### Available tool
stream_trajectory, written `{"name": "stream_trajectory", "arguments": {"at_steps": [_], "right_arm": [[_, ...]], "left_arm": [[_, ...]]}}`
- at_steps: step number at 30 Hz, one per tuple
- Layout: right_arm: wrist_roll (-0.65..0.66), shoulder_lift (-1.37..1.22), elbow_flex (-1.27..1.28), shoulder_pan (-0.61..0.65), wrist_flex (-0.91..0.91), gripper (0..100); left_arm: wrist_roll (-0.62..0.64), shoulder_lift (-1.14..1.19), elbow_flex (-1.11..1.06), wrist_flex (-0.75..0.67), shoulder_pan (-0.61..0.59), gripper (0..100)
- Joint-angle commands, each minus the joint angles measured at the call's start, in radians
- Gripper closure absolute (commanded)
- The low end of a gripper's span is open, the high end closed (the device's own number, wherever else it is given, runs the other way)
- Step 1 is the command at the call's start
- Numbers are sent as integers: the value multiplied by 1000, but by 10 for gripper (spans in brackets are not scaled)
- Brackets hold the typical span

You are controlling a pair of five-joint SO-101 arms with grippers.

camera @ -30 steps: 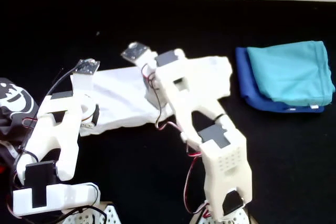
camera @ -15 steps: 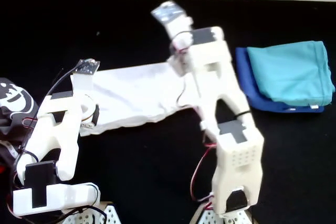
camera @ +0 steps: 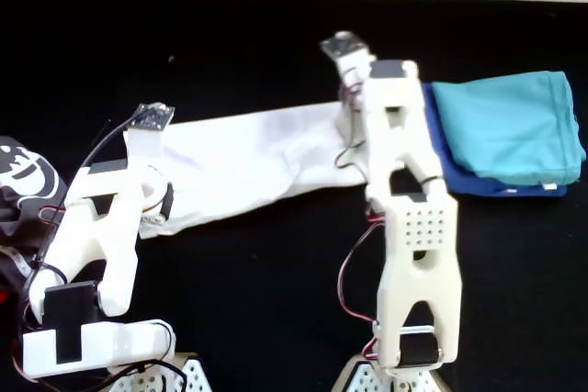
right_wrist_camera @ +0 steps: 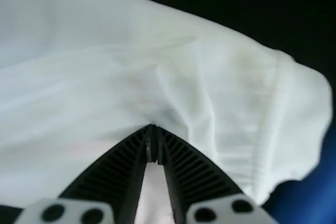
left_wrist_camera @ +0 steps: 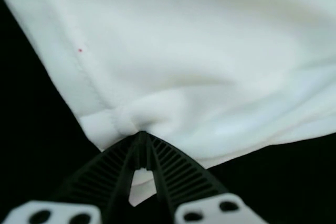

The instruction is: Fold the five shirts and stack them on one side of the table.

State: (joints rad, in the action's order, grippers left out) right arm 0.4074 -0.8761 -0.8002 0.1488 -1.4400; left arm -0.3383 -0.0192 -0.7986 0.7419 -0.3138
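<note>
Pinching white shirt [camera: 248, 167], left gripper [left_wrist_camera: 140, 136] bunches fabric, right gripper [right_wrist_camera: 151, 129] slides over it.

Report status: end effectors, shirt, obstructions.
Left end effector, right end effector: both shut, left holding white shirt, right pressing on top of it. Shirt stretched between them. Teal shirt on blue shirt alongside.

The white shirt [camera: 248, 158] stretches left to right across the middle of the surface [camera: 184, 43], pinched at its left end by the left hand [left_wrist_camera: 140, 136] and smoothed by the right hand [right_wrist_camera: 152, 129], barring the way across. Just right of it lies a teal shirt [camera: 505, 126] on a blue shirt [camera: 432, 149]. A black shirt [camera: 23, 181] blocks the left edge. Bare surface runs along the far side and lies near, between the arms.
</note>
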Motion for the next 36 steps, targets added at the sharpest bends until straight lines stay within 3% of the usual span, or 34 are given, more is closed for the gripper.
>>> {"name": "stream_trajectory", "arguments": {"at_steps": [1,9,14,20,27,30,36], "right_arm": [[2,10,-143,-39,-94,993],[0,13,-522,15,-329,993],[-129,73,-628,-44,-328,993],[-172,429,-214,-39,-328,993],[-167,915,475,-8,-320,993],[-166,1055,677,-33,-318,993],[-35,1313,987,-111,-318,993]], "left_arm": [[-11,1,-2,-34,-2,991],[-11,1,-2,-34,-2,991],[-11,1,-2,-34,-2,991],[-11,-47,-2,-5,-7,989],[48,-412,50,279,51,986],[86,-521,61,316,16,977],[89,-530,61,247,-133,777]]}}
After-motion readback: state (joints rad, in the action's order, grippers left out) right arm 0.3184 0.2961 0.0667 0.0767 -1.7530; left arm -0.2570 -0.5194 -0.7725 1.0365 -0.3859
